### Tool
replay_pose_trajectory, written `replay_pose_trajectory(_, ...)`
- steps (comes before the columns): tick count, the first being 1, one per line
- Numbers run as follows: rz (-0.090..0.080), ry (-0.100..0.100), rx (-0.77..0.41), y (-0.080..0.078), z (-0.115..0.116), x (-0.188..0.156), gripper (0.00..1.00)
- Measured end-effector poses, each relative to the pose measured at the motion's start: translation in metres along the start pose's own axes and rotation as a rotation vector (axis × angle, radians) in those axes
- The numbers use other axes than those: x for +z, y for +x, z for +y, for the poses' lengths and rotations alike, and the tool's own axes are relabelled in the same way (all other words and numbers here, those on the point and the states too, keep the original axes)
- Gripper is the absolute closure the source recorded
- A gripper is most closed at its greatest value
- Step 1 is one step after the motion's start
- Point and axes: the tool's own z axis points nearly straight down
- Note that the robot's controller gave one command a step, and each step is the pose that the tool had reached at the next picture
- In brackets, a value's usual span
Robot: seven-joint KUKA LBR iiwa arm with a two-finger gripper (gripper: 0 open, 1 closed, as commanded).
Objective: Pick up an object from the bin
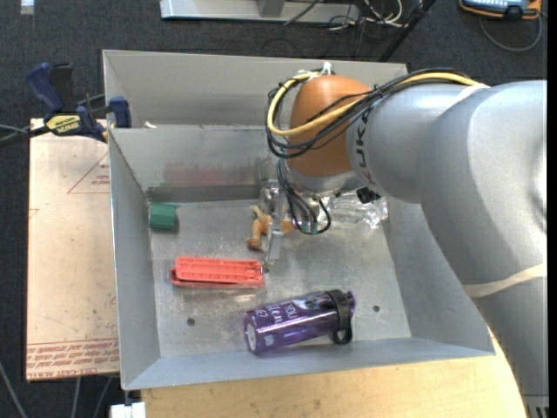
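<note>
A: What is found nearest in the bin (130, 233)?

B: A purple bottle (296, 322), laid on its side along the near wall.

A: And beyond the bottle?

B: A flat red piece (218, 273) is seen just behind the bottle and to its left. The gripper (270, 252) is lowered behind the bottle, at the red piece's right end. Whether the jaws are open or closed cannot be told, and nothing is seen held.

A: Which thing is meant to be picked?

B: Probably the red piece or the small brown scrap (258, 229) just behind the gripper. A green block (163, 217) is set far back-left of the bottle and a clear piece (361, 209) back-right.

A: What could be spoiled?

B: The red piece lies flat, so it could be pushed aside or only nipped at its end. The scrap could be knocked away.
</note>
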Motion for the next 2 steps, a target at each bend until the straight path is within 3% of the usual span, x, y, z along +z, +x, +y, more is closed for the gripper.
replay_pose_trajectory(1,-0.022,-0.001,-0.049,0.0,0.003,-0.019,0.0)
replay_pose_trajectory(2,-0.002,-0.001,-0.06,0.003,-0.012,-0.015,1.0)
